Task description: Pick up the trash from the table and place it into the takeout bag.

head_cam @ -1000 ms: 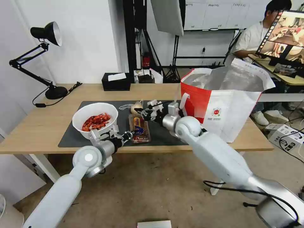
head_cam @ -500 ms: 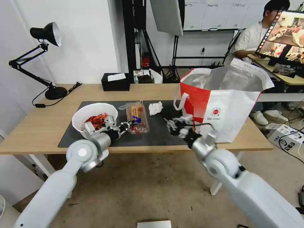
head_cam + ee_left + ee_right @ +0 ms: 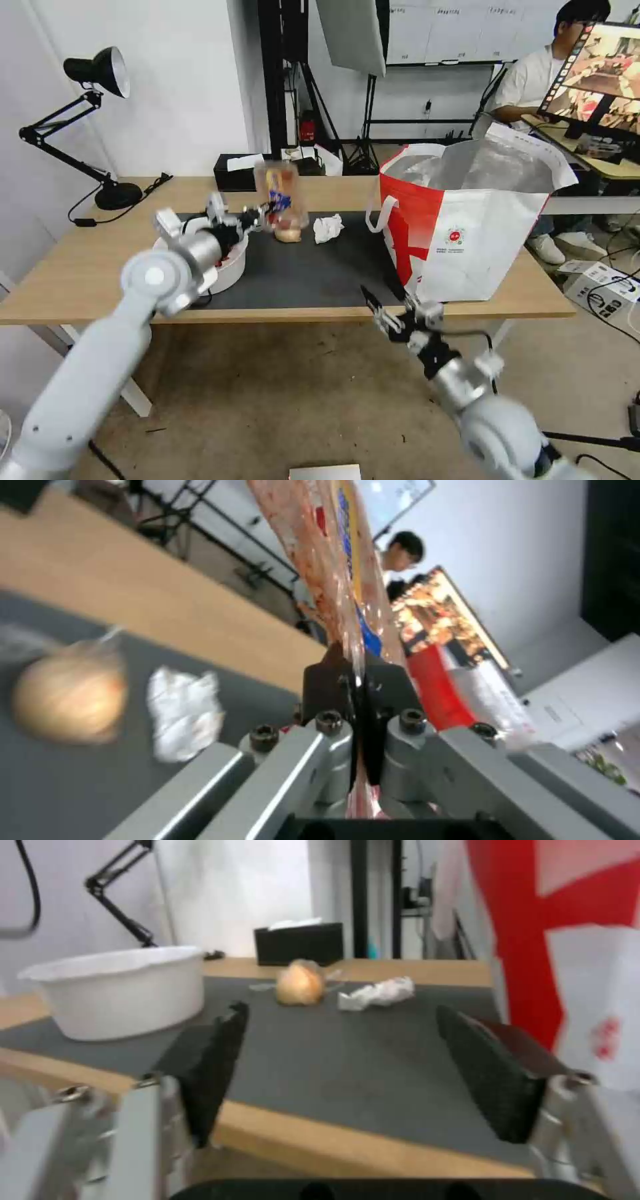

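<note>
My left gripper (image 3: 262,215) is shut on the edge of a clear plastic tray (image 3: 280,192) with scraps and holds it upright in the air above the dark mat (image 3: 313,273). In the left wrist view the tray (image 3: 333,555) stands pinched between the shut fingers (image 3: 390,685). On the mat lie the wrapped bun (image 3: 288,233) and the crumpled tissue (image 3: 328,228). The white bowl (image 3: 230,263) sits partly behind my left arm. The takeout bag (image 3: 467,227) stands open at the table's right end. My right gripper (image 3: 390,319) is held open at the table's front edge, holding nothing.
A black tissue box (image 3: 243,170) and a black desk lamp (image 3: 100,73) stand at the back of the table (image 3: 87,267). The right wrist view looks across the mat (image 3: 347,1055) at the bowl (image 3: 120,990), bun (image 3: 300,982), tissue (image 3: 377,992) and bag (image 3: 553,940).
My left gripper has lifted the clear tray off the mat and tipped it upright. My right arm has drawn back from the mat to the table's front edge.
</note>
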You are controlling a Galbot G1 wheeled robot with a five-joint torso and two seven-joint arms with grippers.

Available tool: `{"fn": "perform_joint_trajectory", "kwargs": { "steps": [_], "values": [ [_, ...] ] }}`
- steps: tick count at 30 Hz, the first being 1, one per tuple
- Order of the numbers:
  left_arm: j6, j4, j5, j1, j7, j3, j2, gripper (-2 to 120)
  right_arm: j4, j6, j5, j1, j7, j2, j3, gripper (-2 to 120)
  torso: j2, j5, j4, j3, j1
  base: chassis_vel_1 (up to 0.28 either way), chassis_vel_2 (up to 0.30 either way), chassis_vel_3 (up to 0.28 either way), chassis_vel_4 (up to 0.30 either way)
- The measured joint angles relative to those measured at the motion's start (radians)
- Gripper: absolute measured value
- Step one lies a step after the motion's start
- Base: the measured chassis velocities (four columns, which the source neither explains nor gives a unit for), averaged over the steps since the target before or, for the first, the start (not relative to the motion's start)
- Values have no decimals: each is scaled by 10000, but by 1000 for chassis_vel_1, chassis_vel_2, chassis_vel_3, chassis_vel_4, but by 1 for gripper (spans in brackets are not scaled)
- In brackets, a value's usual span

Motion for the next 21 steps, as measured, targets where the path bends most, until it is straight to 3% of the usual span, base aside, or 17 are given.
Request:
{"fn": "perform_joint_trajectory", "kwargs": {
  "steps": [5,10,12,14,16,17,21],
  "values": [
    [-12,404,-175,-1845,5,1167,-228,0,163,496,-706,-1114,19,387,605,98,-1,2,-1,0,1,0,0,0,0],
    [-105,1013,-151,-2970,92,2217,-838,0,66,758,-1021,-1652,85,699,848,100,0,3,-2,0,0,0,0,0,0],
    [-238,1635,78,-3686,156,3012,-1472,0,-48,920,-1366,-1906,175,988,854,100,-2,6,-3,1,2,0,0,0,0],
    [-292,1808,173,-3851,170,3225,-1657,0,-72,952,-1458,-1967,196,1075,853,100,-2,6,-2,1,3,0,0,0,0],
    [-703,2446,930,-4449,250,3979,-2304,0,-150,1053,-1724,-2148,243,1378,799,100,-2,8,-6,1,2,0,0,0,0],
    [-703,2446,930,-4449,250,3979,-2304,0,-150,1053,-1724,-2148,243,1378,799,100,-2,8,-6,1,2,0,0,0,0],
    [-1439,3045,2816,-4913,626,4861,-2924,0,-158,1081,-1925,-2258,242,1582,695,100,-2,5,-4,2,2,0,0,0,0]
  ]
}}
